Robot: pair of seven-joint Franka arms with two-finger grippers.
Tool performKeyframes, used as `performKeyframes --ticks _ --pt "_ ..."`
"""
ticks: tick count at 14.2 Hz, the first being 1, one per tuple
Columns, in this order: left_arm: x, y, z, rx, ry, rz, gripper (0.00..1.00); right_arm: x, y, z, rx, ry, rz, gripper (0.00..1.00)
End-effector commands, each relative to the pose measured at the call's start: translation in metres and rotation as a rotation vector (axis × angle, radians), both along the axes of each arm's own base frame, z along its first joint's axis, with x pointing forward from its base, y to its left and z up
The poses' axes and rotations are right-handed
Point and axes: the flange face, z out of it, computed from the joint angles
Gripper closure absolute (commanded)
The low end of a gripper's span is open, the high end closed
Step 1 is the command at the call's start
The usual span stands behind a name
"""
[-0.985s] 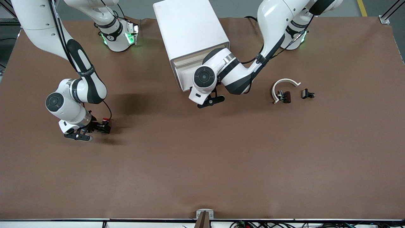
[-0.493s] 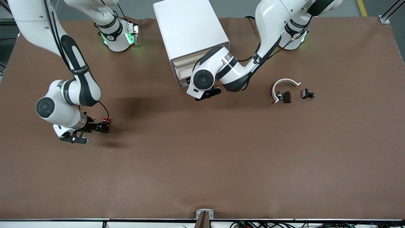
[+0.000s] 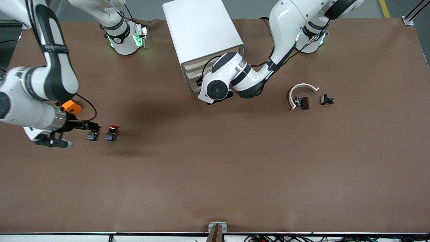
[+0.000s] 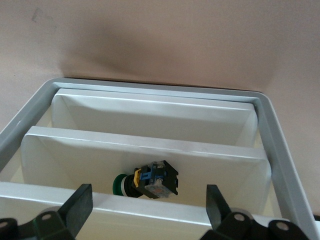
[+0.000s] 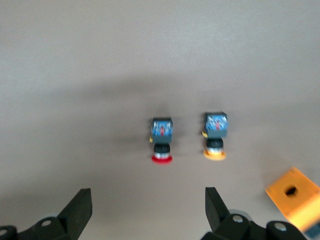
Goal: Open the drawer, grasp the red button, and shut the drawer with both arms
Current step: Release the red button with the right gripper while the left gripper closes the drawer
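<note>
You have the cabinet (image 3: pixel 201 37) between the two arm bases, its drawer (image 4: pixel 150 165) fronts facing the front camera. Toward the right arm's end, the button (image 3: pixel 111 133) lies on the table (image 3: pixel 215 174) just beside a second button (image 3: pixel 92 136), with a square block (image 3: pixel 72 106) near them, farther from the camera. Toward the left arm's end lie a curved piece (image 3: pixel 300 92) and a small clip (image 3: pixel 326 99).

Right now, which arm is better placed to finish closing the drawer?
Left. The left gripper, open, is at the front of the cabinet, its wrist view looking into the drawer. The right gripper, open, is high above the red button.
</note>
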Motion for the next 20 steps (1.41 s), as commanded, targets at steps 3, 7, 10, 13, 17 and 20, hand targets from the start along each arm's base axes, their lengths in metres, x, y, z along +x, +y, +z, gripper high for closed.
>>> performKeyframes --ticks 3,7,10,13,17,20 --pt "-0.001 -0.002 0.002 -0.006 0.033 0.016 0.0 0.005 -0.017 0.075 0.008 0.051 0.001 0.0" --pt "0.019 0.012 0.011 -0.014 0.034 0.046 0.0 0.001 -0.024 0.114 0.008 0.069 -0.008 0.0" --pt "0.077 0.045 0.042 -0.045 -0.02 0.125 0.0 -0.003 -0.023 0.139 0.004 0.072 -0.005 0.0" --pt "0.131 0.102 0.076 -0.023 -0.122 0.17 0.0 -0.004 -0.024 0.167 -0.011 0.06 -0.008 0.0" --pt "0.176 0.187 0.121 -0.061 -0.174 0.171 0.0 -0.001 -0.025 0.186 -0.024 0.026 -0.006 0.0" --pt "0.183 0.243 0.158 -0.044 -0.224 0.053 0.0 0.0 -0.027 0.207 -0.031 -0.022 -0.003 0.0"
